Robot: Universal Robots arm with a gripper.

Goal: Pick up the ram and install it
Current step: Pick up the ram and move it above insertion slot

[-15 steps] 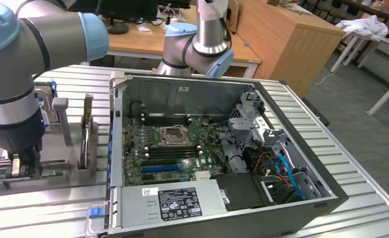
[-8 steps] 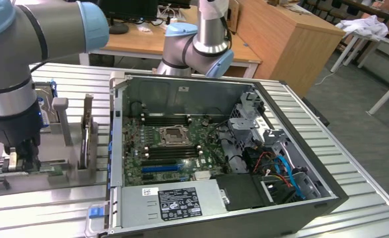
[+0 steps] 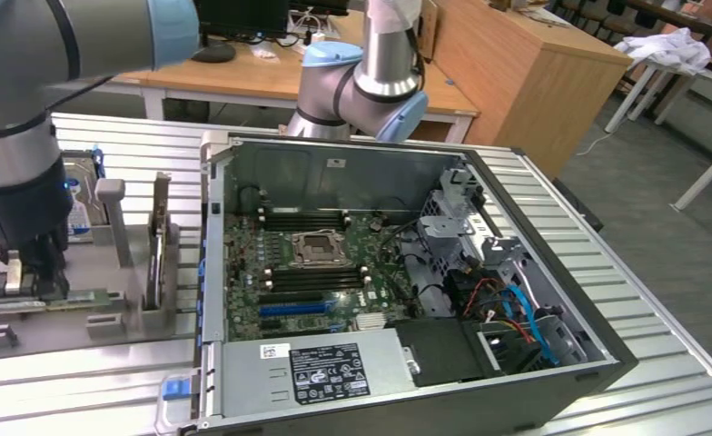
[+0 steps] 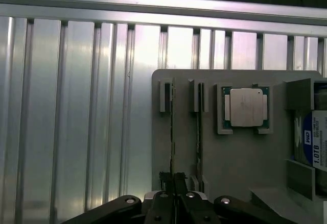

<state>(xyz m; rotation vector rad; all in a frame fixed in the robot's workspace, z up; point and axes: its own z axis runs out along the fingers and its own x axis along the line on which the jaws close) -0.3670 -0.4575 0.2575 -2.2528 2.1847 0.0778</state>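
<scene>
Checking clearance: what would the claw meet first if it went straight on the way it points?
The ram, which the claw looks shut on. Right behind it lies the grey holder tray, though depth is hard to judge.

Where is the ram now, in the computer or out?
Out. The ram is held on edge above the gray holder beside the computer case, the gripper shut on it.

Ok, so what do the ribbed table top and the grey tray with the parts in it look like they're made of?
Table top: bare metal, probably extruded aluminium; it has straight grooved slats with bright, brushed-looking glare. Grey tray: likely plastic, possibly printed or moulded; it looks flat matte grey, with no glare and blocky upright holders.
</scene>
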